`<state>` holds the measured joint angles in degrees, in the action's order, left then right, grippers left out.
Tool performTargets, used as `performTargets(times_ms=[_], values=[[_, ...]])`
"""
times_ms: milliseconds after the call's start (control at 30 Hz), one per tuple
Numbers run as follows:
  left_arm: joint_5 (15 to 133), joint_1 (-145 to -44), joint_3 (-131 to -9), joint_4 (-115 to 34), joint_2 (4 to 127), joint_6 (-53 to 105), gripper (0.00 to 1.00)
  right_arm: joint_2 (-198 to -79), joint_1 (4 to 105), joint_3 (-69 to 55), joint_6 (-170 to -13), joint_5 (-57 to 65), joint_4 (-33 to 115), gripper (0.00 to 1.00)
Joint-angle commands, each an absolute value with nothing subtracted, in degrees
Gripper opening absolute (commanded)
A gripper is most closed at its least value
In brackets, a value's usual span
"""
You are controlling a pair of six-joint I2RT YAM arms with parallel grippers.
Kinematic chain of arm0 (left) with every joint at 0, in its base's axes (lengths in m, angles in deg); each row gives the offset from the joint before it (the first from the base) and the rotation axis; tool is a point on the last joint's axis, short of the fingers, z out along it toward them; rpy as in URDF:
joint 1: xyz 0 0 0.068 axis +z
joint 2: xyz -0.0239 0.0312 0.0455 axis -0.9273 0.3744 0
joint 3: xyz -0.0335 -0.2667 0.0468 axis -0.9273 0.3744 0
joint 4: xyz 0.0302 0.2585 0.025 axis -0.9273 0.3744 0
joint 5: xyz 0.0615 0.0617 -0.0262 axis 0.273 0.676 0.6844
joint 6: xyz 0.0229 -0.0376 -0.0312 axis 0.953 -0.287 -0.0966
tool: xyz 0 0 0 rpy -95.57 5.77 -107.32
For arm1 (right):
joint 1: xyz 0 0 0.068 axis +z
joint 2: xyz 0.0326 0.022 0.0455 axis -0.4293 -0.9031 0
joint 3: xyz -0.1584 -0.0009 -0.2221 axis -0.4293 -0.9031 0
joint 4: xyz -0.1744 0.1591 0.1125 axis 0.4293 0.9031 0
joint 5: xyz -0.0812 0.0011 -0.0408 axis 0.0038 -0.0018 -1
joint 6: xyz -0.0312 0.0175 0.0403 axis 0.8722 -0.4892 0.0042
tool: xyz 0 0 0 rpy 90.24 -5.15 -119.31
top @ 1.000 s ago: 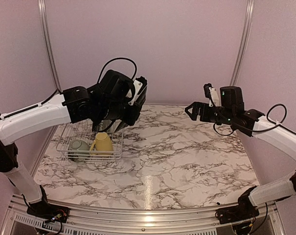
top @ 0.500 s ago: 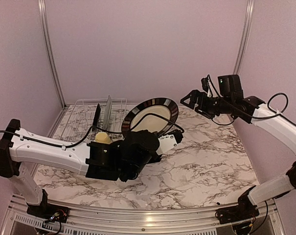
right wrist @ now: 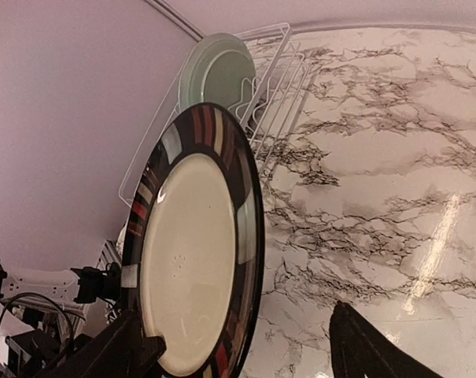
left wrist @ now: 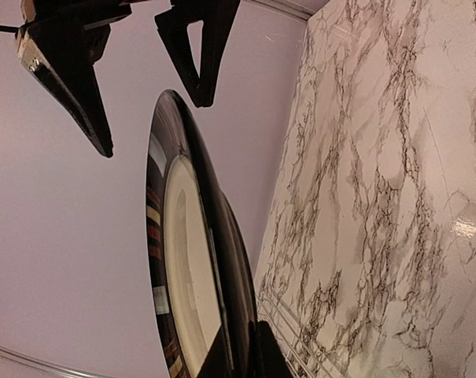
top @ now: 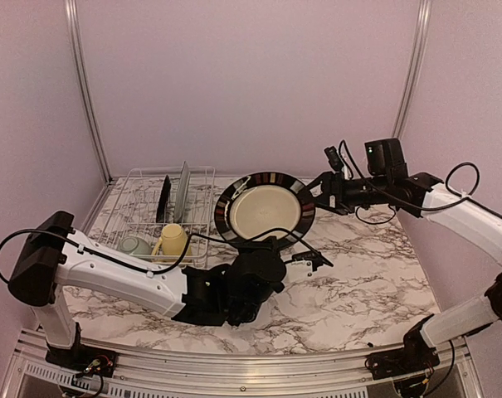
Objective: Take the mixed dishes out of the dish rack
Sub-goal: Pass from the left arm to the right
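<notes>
Low over the near part of the white, grey-veined marble-pattern bench (top: 358, 274), the left arm reached toward the middle. Its left fingers (top: 265, 251) were pressed together on the bottom rim of a round ceramic plate with a cream centre and a dark striped rim (top: 265, 209), pinching it. That plate stood on edge in the air above the middle of the bench, its cream face toward the near edge. It was clear of the white wire rectangular dish rack (top: 130, 186) to its left. The right fingers (right wrist: 363, 346) were spread, their tips near the plate's right rim and apart from it in the left wrist view. The rack sat by the bench's far-left corner. In its near end, a pale yellow handled mug (top: 174, 240) sat just beside a small pale-green bowl (top: 136, 245). Farther back, two more plates stood upright in the slots: a dark one seen edge-on (top: 163, 199) and a pale one (top: 182, 191).
</notes>
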<state>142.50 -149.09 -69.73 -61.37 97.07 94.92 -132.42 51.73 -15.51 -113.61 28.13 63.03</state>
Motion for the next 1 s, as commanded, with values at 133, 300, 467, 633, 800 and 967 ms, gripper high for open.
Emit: performTargets(times_ms=[133, 300, 467, 633, 800, 967], values=[[144.75, -148.74, -74.58, -64.22, 98.13, 94.82, 0.0, -135.06, 51.55, -24.55, -120.87, 43.21, 46.38, 0.65], [144.67, -148.43, -76.72, -61.56, 100.29, 94.02, 0.0, -135.42, 51.62, -28.48, -126.72, 45.13, 37.82, 0.51], [144.63, -148.34, -78.51, -58.69, 102.51, 93.16, 0.0, -135.49, 51.57, -30.18, -129.55, 44.28, 36.91, 0.31], [144.05, -148.34, -78.95, -56.52, 102.99, 92.57, 0.0, -135.04, 51.05, -32.8, -134.15, 42.47, 33.79, 0.08], [144.73, -148.12, -80.63, -53.14, 103.41, 89.8, 0.16, -134.12, 50.02, -35.93, -139.67, 41.29, 27.9, 0.0], [143.22, -147.97, -81.24, -46.66, 101.02, 81.7, 0.73, -133.23, 47.09, -39.71, -144.59, 41.74, 20.83, 0.0]])
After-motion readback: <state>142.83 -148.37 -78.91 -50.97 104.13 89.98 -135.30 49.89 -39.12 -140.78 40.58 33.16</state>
